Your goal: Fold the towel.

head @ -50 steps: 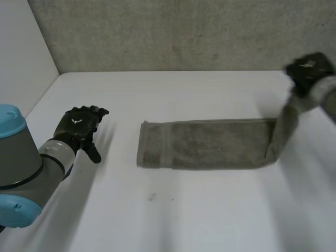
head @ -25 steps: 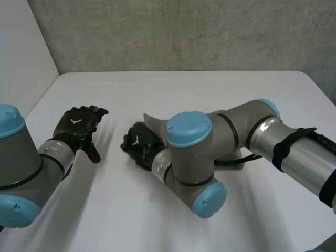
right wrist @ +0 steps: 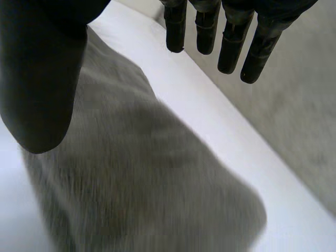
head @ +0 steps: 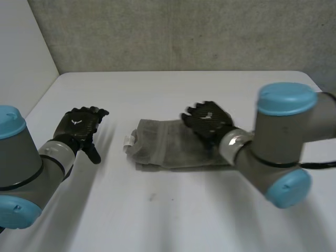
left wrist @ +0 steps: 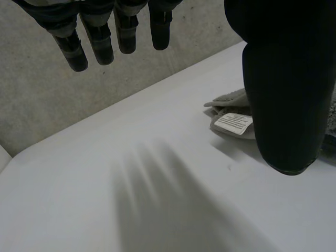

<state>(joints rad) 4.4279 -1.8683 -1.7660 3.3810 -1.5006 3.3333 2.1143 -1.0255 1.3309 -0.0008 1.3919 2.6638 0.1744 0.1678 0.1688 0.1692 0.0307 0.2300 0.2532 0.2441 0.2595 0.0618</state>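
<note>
Towel (head: 163,147) lies partly hidden under right robot hand (head: 210,123), apparently straight-fingered; left robot hand (head: 79,126) straight-fingered, apart.

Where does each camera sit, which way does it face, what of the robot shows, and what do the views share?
Head view: behind the arms, looking down at the table; shows both arms, left hand, right hand over the towel.
Left wrist view: on the left wrist, along its open hand towards the towel's label.
Right wrist view: on the right wrist, along its open hand onto the towel.
Shared: towel and table in all three.
</note>
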